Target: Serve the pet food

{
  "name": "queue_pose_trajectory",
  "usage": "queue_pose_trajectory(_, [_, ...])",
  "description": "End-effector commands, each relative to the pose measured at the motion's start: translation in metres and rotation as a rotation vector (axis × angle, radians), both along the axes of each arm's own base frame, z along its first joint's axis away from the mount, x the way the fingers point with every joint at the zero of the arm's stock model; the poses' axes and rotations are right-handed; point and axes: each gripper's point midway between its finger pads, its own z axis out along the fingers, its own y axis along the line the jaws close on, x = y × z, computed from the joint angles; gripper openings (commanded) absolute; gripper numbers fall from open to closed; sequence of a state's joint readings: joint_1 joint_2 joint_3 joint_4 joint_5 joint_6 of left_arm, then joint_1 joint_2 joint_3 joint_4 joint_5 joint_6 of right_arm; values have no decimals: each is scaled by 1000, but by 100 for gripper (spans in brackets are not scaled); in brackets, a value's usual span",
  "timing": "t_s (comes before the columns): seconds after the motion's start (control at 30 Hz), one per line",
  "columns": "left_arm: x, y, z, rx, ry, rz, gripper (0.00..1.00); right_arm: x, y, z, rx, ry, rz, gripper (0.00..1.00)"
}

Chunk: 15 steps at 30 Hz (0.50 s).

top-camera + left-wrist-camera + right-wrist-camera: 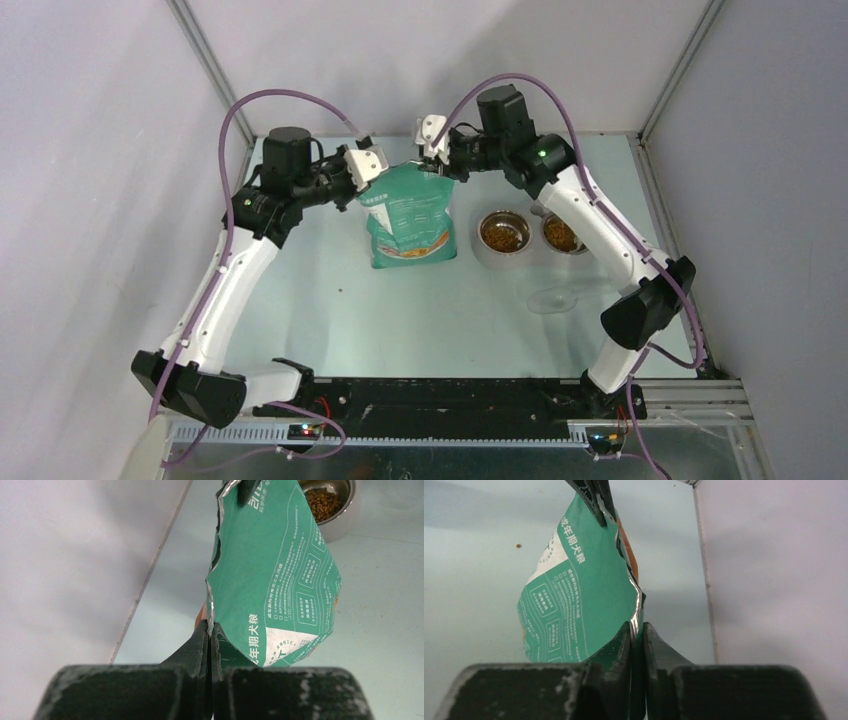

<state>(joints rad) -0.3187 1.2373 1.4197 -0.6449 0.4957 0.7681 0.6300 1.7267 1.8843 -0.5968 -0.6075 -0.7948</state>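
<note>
Between the pressed-together jaws of the left gripper (pixel 208 629): one top corner of the teal bag (pixel 410 215), pinched. Opposite, in the slit of the slightly parted right gripper (pixel 637 629): the other corner. Both arms arched high, elbows out, wrists turned inward. Past the right jaws, in two steel bowls (pixel 480 240): pet food (pixel 504 233).

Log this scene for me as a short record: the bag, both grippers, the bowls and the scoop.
bag: green, upright, top open
left gripper: shut on the bag's top corner
right gripper: jaws slightly apart, bag's other top corner between them
steel bowls: two, right of the bag, both holding pet food
scoop: clear, lying on the table before the bowls
</note>
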Motion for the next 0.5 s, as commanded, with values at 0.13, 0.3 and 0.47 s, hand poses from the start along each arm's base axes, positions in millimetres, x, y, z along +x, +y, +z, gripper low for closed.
queue_pose_trajectory(0.13, [9,23,20,16,-69,106,0,10,-44,-10,-101,83,-63,3])
queue_pose_trajectory(0.3, [15,23,21,6,-66,121,1,17,-58,-8,-100,101,-100,13])
queue_pose_trajectory(0.47, [20,25,21,10,-63,143,9,15,-59,-7,-94,106,-85,1])
